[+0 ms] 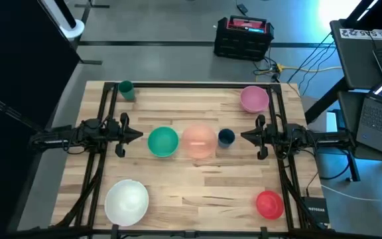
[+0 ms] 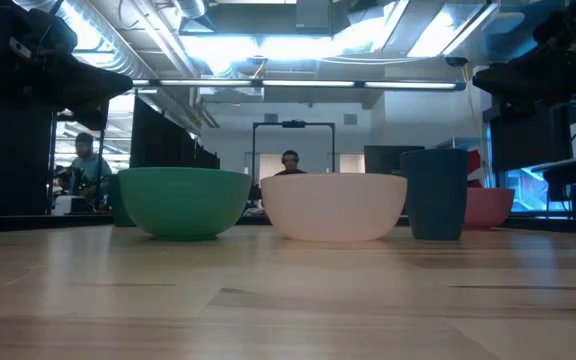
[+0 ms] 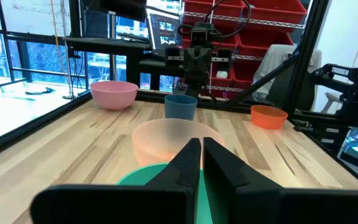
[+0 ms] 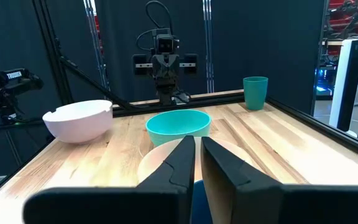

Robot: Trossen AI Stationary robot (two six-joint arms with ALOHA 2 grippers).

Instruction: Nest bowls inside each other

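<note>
Nothing is nested yet; all five bowls sit apart on the bench [image 1: 197,182].

The white bowl [image 1: 126,202], the largest, rests at the near left corner. It looks like thin, light plastic, stiff enough to keep its shape, so it likely serves best as the base and stays put.

The peach bowl [image 1: 199,141] sits mid-bench, just beside the green bowl [image 1: 162,141] on its left. Both look light, smooth and probably slippery; a pinch over the rim, one finger inside and one outside the wall, seems the surest hold, since the round bodies are too wide and slick to span.

The pink bowl [image 1: 254,98] stands at the far right corner, and the red-orange bowl [image 1: 269,204], the smallest, at the near right. Neither looks fragile, though a light bowl may skate if nudged.

The left gripper [image 1: 138,135] hangs just left of the green bowl, jaws clenched on nothing. The right gripper [image 1: 245,136] hangs beside a dark blue cup [image 1: 226,137], likewise clenched and empty.
</note>
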